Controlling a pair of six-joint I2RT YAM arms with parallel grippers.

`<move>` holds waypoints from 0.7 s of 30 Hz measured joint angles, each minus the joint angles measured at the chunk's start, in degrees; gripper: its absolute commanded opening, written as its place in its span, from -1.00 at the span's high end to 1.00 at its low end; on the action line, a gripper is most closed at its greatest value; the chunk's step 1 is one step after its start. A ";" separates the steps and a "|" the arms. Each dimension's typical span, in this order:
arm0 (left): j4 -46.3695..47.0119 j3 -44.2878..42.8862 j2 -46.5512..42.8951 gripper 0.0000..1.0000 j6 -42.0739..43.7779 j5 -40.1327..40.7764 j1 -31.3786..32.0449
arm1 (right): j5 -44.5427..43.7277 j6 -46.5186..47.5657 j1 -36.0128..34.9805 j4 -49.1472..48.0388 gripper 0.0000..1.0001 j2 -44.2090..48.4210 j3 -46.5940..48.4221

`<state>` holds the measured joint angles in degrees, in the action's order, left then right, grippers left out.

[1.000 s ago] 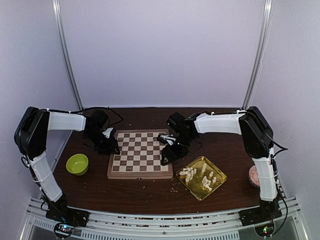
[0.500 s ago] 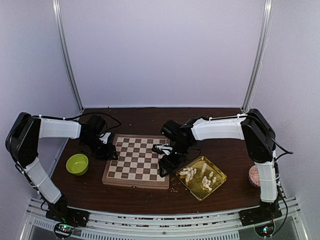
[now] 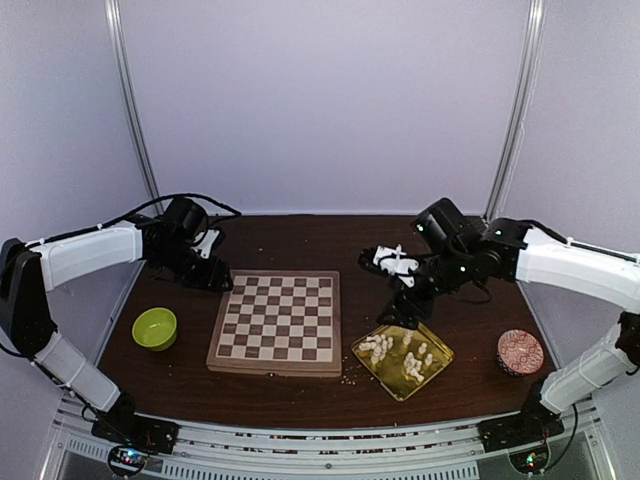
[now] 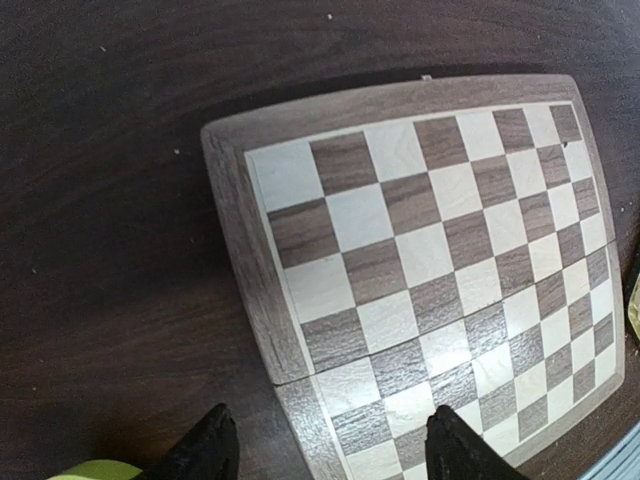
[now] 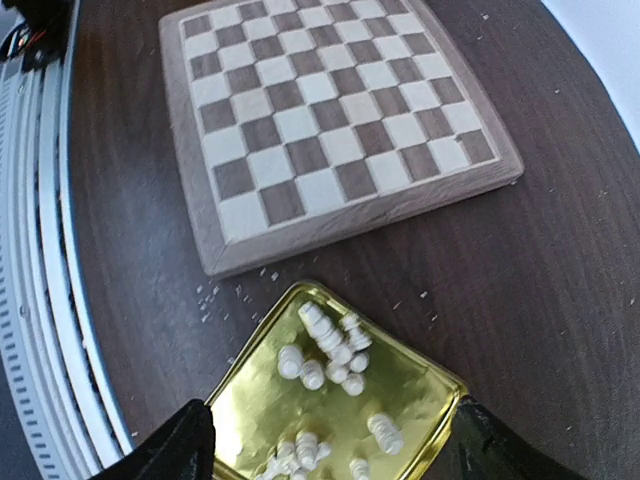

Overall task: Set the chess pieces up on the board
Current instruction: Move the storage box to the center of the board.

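The chess pieces lie toppled in the gold tray, just right of the board. The board sits flat and bare near the middle of the tabletop. The pieces' long axes run level and point every way, and several touch in small heaps. The left jaws and right jaws both stand wide with nothing between them, the right ones over the tray. The likely trouble is that closing on a heap pinches two pieces or flicks a neighbour out. A piece seized lying down may also land tipped over on its square.
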<state>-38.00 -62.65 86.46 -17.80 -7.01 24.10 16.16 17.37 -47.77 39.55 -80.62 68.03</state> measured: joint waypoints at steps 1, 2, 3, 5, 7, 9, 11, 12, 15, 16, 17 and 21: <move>0.28 0.02 -0.63 -0.31 0.31 0.68 0.00 | -0.17 2.49 -0.68 0.09 -0.48 2.58 -2.78; 0.59 0.04 -1.07 -0.32 0.61 1.36 0.00 | -0.57 4.85 -1.84 -0.02 -0.43 4.92 -6.12; 0.74 0.07 -1.29 -0.32 0.83 1.97 0.00 | -0.98 6.95 -3.13 0.17 -0.35 6.54 -8.98; 0.79 0.09 -1.40 -0.35 1.31 2.95 0.00 | -2.71 10.93 -7.23 0.48 -0.20 9.01 -15.76; 0.72 0.09 -1.40 -0.35 1.68 3.65 0.00 | -4.39 13.92 -10.58 0.90 -0.05 9.25 -20.48; 0.76 0.15 -1.51 -0.36 1.88 4.09 0.00 | -6.05 15.08 -12.15 0.81 0.00 8.57 -23.45; 0.83 0.46 -1.73 -0.36 1.92 4.57 0.00 | -7.13 15.21 -12.74 0.28 0.00 7.32 -24.79; 0.85 0.68 -1.84 -0.36 1.92 4.72 0.00 | -7.28 15.04 -13.00 -0.48 0.00 6.38 -25.14; 0.83 1.42 -2.38 -0.36 1.95 4.94 0.00 | -7.34 14.64 -13.20 -2.62 0.02 4.44 -25.55; 0.83 1.53 -2.51 -0.36 1.97 5.07 0.00 | -7.45 14.62 -13.35 -3.17 0.02 3.98 -25.55; 0.85 1.55 -2.58 -0.36 1.99 5.16 0.00 | -7.58 14.62 -13.53 -3.78 0.03 3.58 -25.55; 0.90 1.55 -2.60 -0.37 2.08 5.53 0.00 | -7.93 14.67 -14.12 -5.31 0.02 1.29 -25.55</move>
<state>-37.10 -61.10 83.85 -15.73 -1.48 24.10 8.23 32.03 -61.89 34.24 -79.33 42.48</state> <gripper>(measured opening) 0.683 0.484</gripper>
